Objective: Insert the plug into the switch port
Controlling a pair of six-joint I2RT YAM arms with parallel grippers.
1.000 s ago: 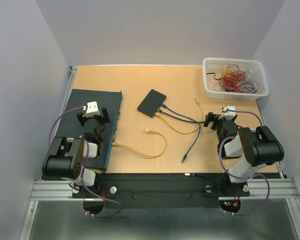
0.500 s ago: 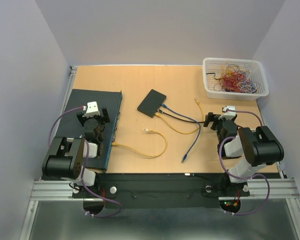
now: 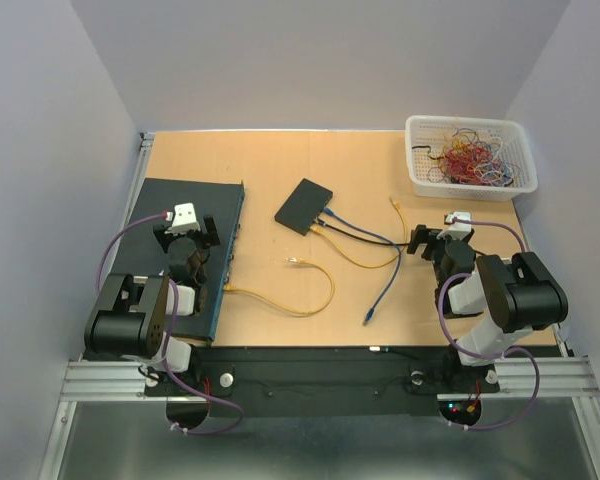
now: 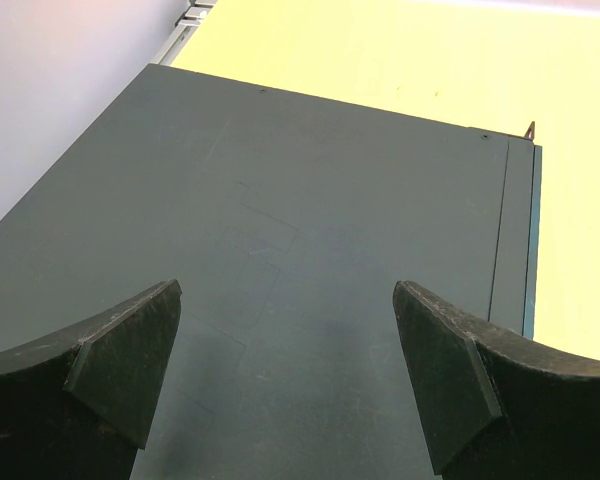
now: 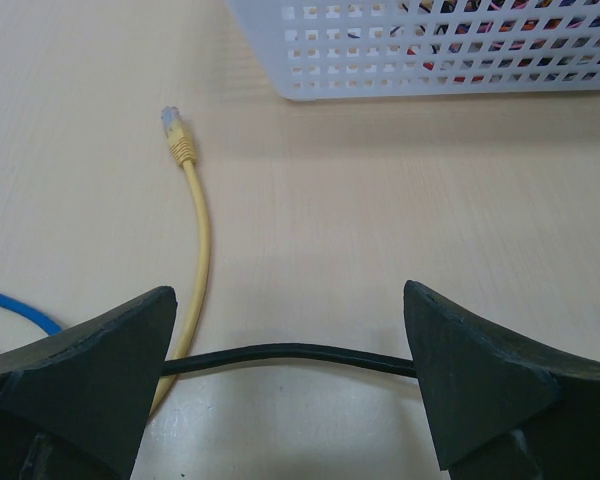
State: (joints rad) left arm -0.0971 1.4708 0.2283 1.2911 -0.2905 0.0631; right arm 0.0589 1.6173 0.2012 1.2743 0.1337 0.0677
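The right pincer (image 5: 287,297), jaws wide apart and empty over a black cable (image 5: 290,352), has not stirred, nor has the equally spread left pincer (image 4: 285,290) above the switch (image 4: 280,200); the yellow plug (image 5: 177,128) lies untouched at the upper left of the right wrist view, so insertion hasn't begun.

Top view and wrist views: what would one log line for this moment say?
left fingers: open over dark switch | right fingers: open, black cable between them | yellow plug: loose on table | held: nothing

Tan table (image 3: 280,160) carries a dark switch (image 3: 215,195); small black box (image 3: 303,206); loose cables (image 5: 201,235); white basket (image 3: 470,188), seemingly wire-filled.
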